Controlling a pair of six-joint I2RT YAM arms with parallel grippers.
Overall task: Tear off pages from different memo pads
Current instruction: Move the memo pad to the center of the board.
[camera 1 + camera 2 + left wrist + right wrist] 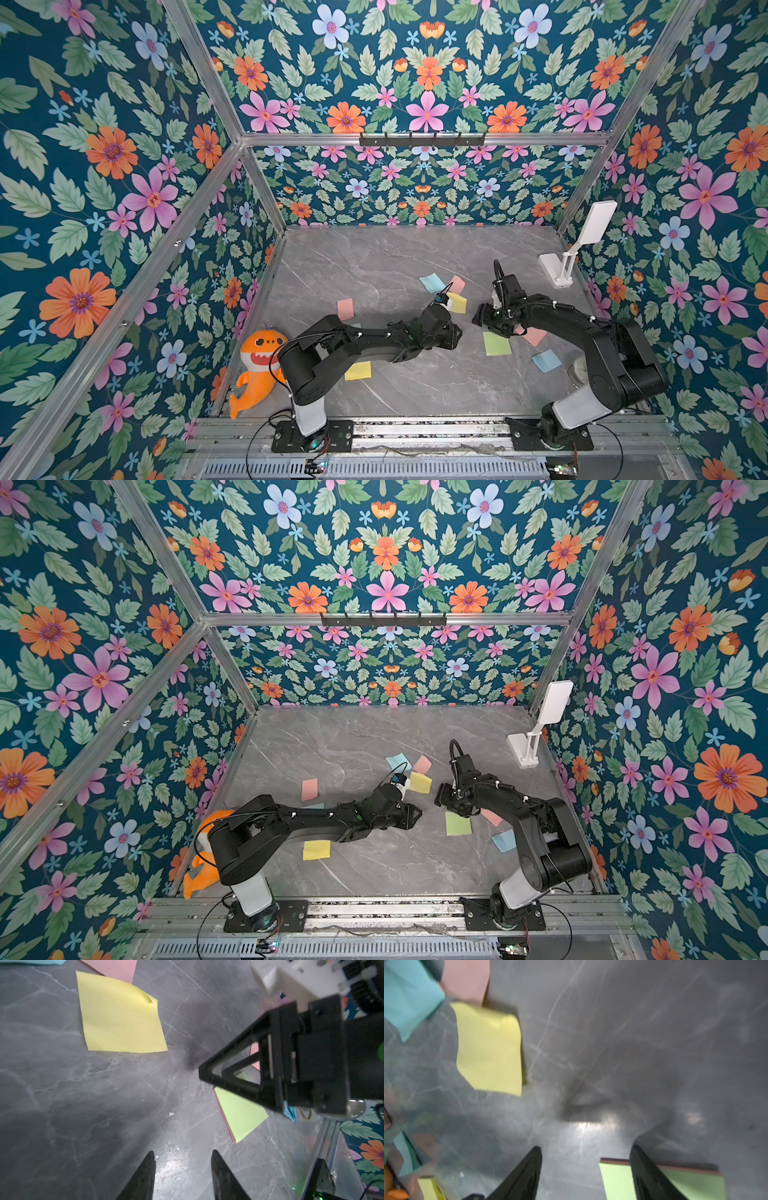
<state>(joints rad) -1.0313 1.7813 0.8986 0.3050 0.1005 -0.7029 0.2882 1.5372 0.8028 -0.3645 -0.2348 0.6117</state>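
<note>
Both my arms reach in over the middle of the table [374,257], tips facing each other, close but apart.

The left gripper [182,1167] has its fingers [145,1178] released. Only bare grey table shows between them and they hold nothing.

The right gripper [588,1167] is spread wider and is also empty-handed. One of its fingers [648,1174] crosses over the green memo pad [691,1184], but I cannot tell whether it touches. From the left wrist, those tips sit over one end of the pad, and a pink edge shows under the green top sheet. In both top views the pad lies flat just on my side of the right gripper, with one corner tucked under that wrist.

Beside the pad, a right pink note [536,337] lies partly under the right arm. A right blue note [547,360] sits a little nearer that arm's base. I cannot tell whether these are single sheets or pads.

Beyond the two grippers lies a loose cluster. The yellow page [458,303] has one dented, lifted corner and overlaps the far pink page [458,283]. The blue page [432,282] lies just beside them.

On the left, a pink note [345,308] lies close to a blue one partly hidden by the left arm. A near yellow note [358,370] is partly under the left arm.

An orange shark toy [257,365] leans at the near left edge, and a white stand [559,272] sits at the far right edge.
</note>
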